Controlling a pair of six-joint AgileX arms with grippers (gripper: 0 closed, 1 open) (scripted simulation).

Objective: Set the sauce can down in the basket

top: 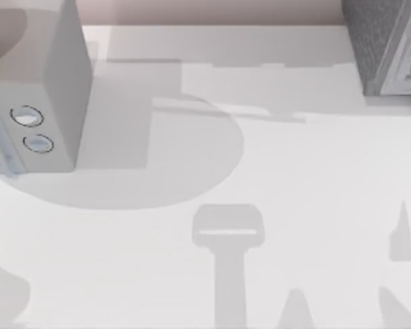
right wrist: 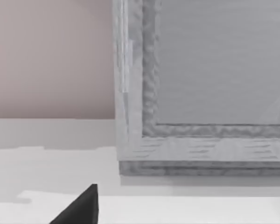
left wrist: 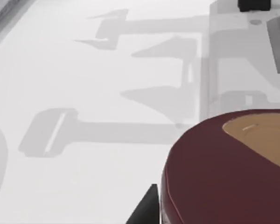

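Note:
The sauce can [left wrist: 224, 172] shows close up in the left wrist view, with a dark-red round top and a tan-brown centre. It hangs well above the white table [left wrist: 84, 70]. One dark fingertip [left wrist: 143, 207] of my left gripper lies against the can's side, and the gripper is shut on the can. One dark fingertip [right wrist: 81, 207] of my right gripper points toward a grey box with a rough, woven-looking rim [right wrist: 200, 130], which also stands at the table's back right [top: 387, 48]. I cannot tell whether that box is the basket.
A tall grey appliance [top: 48, 82] with two round knobs stands at the back left of the table [top: 294, 178]. Arm shadows fall along the table's front edge. A pinkish wall [right wrist: 51, 56] runs behind the table.

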